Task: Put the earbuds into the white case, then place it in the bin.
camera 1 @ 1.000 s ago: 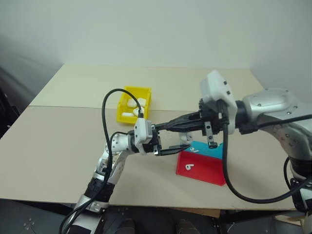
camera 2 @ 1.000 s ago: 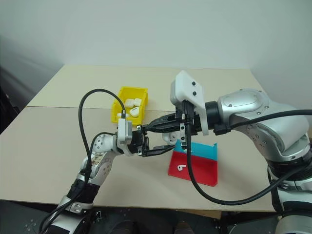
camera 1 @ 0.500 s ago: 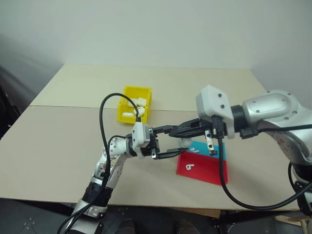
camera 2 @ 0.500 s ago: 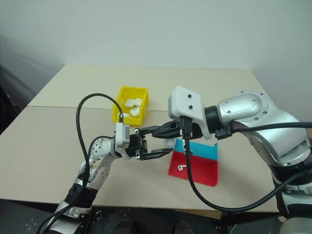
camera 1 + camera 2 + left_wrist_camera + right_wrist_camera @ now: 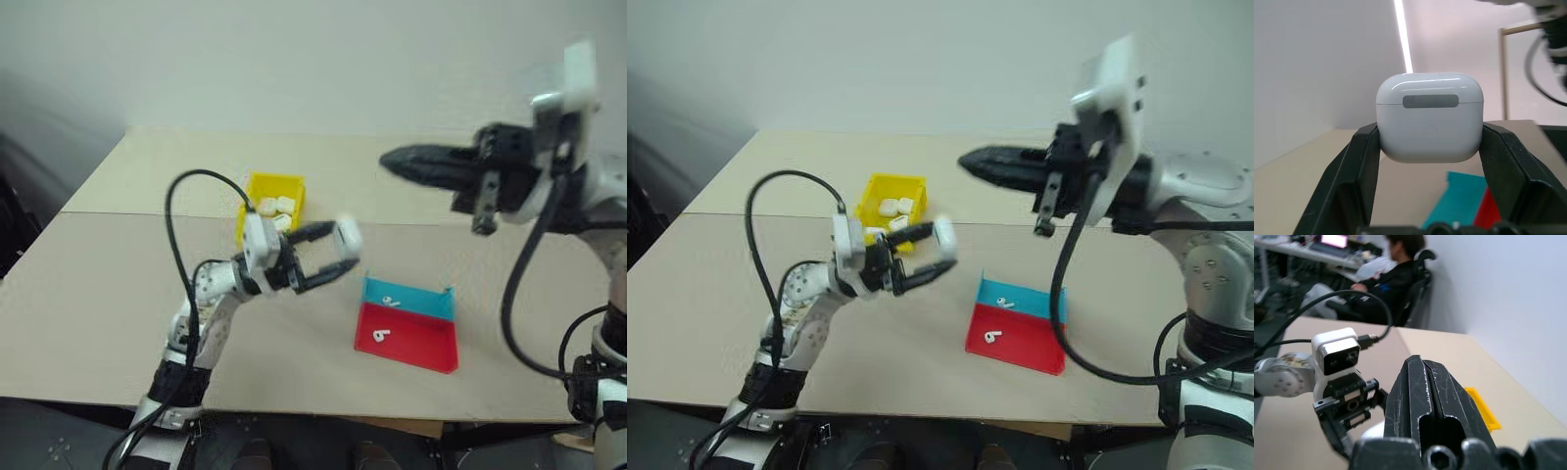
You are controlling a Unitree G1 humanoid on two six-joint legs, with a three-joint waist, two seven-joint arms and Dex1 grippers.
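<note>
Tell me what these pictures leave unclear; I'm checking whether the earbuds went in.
- White case, left wrist view: lid shut, so its contents are hidden.
- Two earbuds on the red-and-blue tray, eye views: too small for detail.
- Yellow bin: blurred white pieces, uncountable.

No readable text, labels, brand marks or numbers on any object in these views.

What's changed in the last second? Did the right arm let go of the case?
Yes. The right gripper, shut, pulled up and away from the white case, which it met a second ago. The left gripper stays clamped on the case, lid closed, and lifted it slightly. The yellow bin and red-and-blue tray, with two earbuds, stayed put.
</note>
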